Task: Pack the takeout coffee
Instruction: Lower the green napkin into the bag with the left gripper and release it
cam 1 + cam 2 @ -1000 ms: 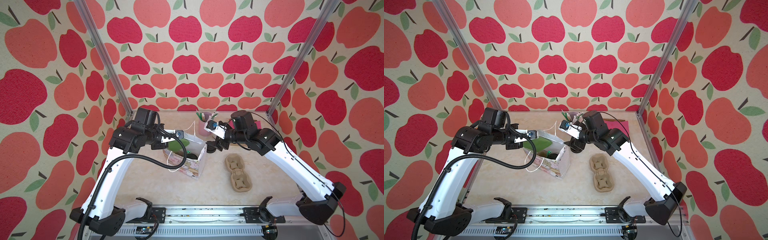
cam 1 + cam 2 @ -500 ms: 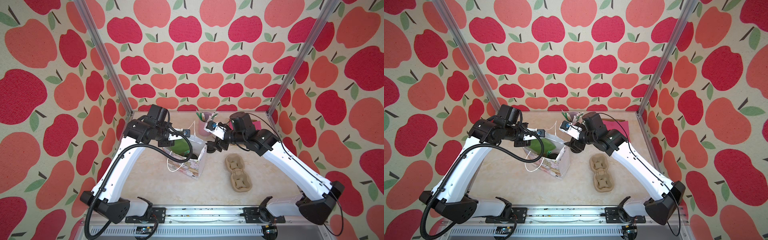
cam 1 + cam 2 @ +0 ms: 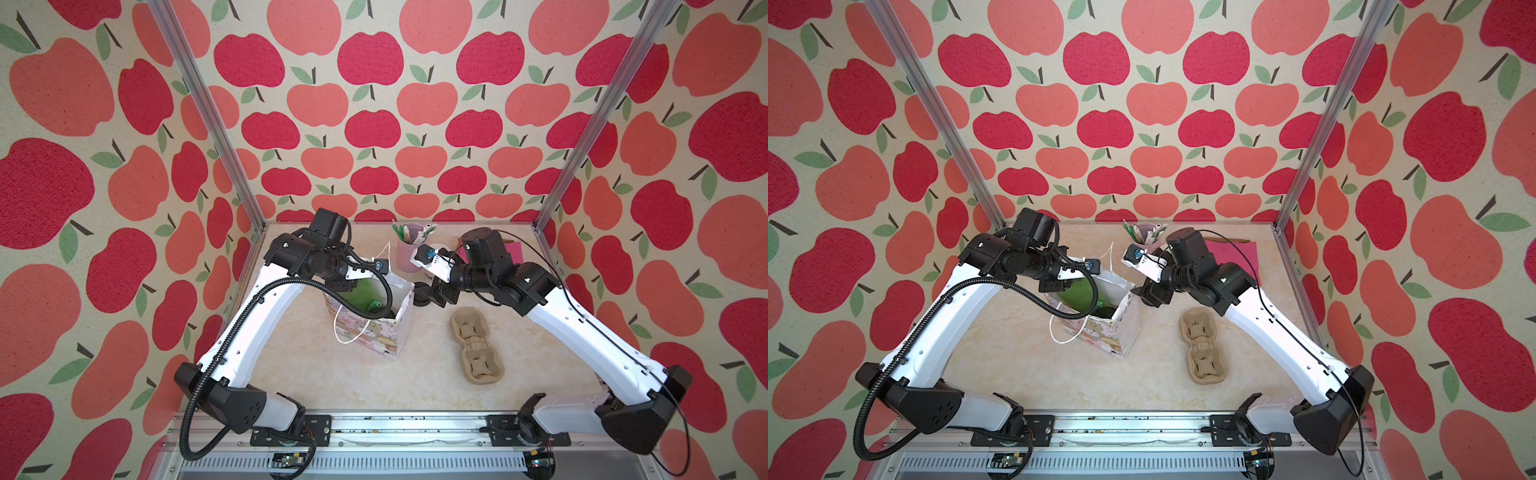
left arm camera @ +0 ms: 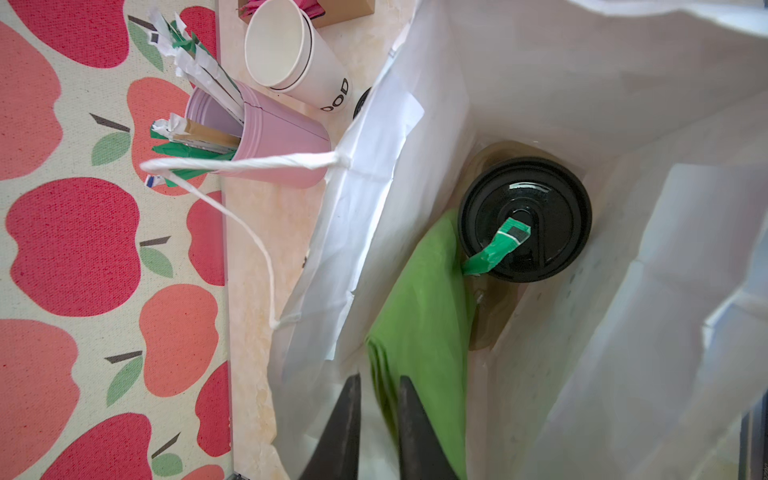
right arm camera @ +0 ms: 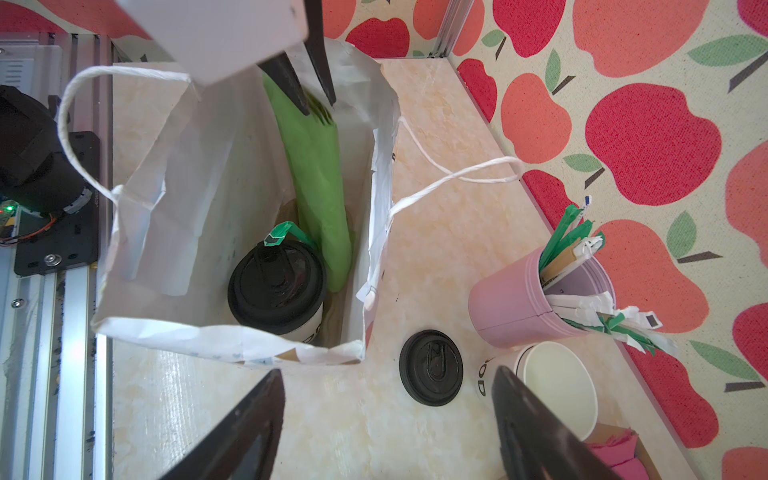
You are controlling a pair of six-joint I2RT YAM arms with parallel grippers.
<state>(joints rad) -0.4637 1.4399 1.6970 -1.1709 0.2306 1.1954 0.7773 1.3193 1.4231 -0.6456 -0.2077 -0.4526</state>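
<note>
The takeout coffee point(image 5: 276, 286) stands upright in the bottom of the white paper bag point(image 5: 187, 166), its black sip lid point(image 4: 525, 218) facing up. A green stirrer packet point(image 4: 498, 245) leans across the lid. A folded green napkin point(image 5: 320, 178) stands inside the bag against its wall beside the cup. My left gripper point(image 4: 379, 377) reaches into the bag's mouth with its jaws a little apart, and the napkin's top edge sits at its tips point(image 5: 319, 107). My right gripper point(image 5: 386, 372) hangs wide open over the table just outside the bag and holds nothing; in a top view it point(image 3: 426, 293) is right of the bag point(image 3: 374, 332).
A loose black lid point(image 5: 431, 368) and an empty white cup point(image 5: 557, 390) sit under the right gripper. The pink holder of stirrers point(image 3: 409, 253) stands behind them. The tan pulp carrier point(image 3: 476, 345) lies to the bag's right. A box of pink napkins point(image 5: 615, 453) sits at the back.
My left arm swung right over the bag and brought the green napkin down into it; its jaws have just parted. The right arm has barely moved.
</note>
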